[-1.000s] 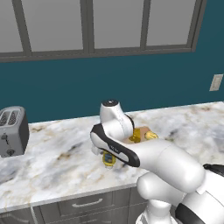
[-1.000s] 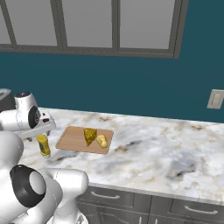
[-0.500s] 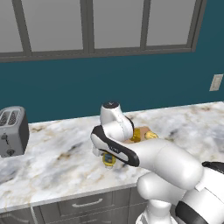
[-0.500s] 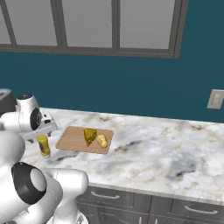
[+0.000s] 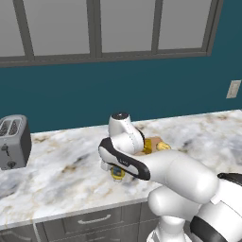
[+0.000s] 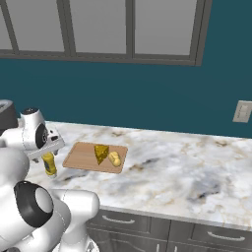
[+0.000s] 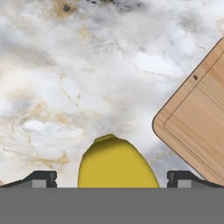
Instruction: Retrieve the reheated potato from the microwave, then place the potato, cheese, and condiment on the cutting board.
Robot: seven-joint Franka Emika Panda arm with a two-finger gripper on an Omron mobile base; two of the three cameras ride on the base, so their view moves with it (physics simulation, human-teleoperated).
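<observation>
1. The cutting board [image 6: 83,155] lies flat on the marble counter [image 6: 187,172], nearer the counter's left end than its middle. It carries two things, both at the board's right end: the cheese [image 6: 101,153], a wedge standing on a flat face, and the potato [image 6: 114,158], just beside the wedge on its right and nearer the board's front edge.
2. The condiment [image 6: 48,164] stands upright on the counter, off the board, just beyond the board's left edge and close to the counter's front edge. In the hand view its yellow lid [image 7: 117,162] sits between the two finger tips, with bare gaps on both sides.
3. The gripper [image 7: 112,178] hangs over the jar with its jaws spread wide, touching nothing and holding nothing.
4. Against the frames of a second and half a second earlier, the board, wedge, potato and jar lie as they did; the arm's hand sits in nearly the same spot above the jar, and the jaws are just as wide.
5. A grey toaster [image 5: 12,141] stands at the counter's far left end, well apart from the board. A wall outlet [image 6: 242,111] sits on the blue wall at the right.
6. In the left base view the arm's own white links cover much of the board, but most of the jar shows just below the hand.
</observation>
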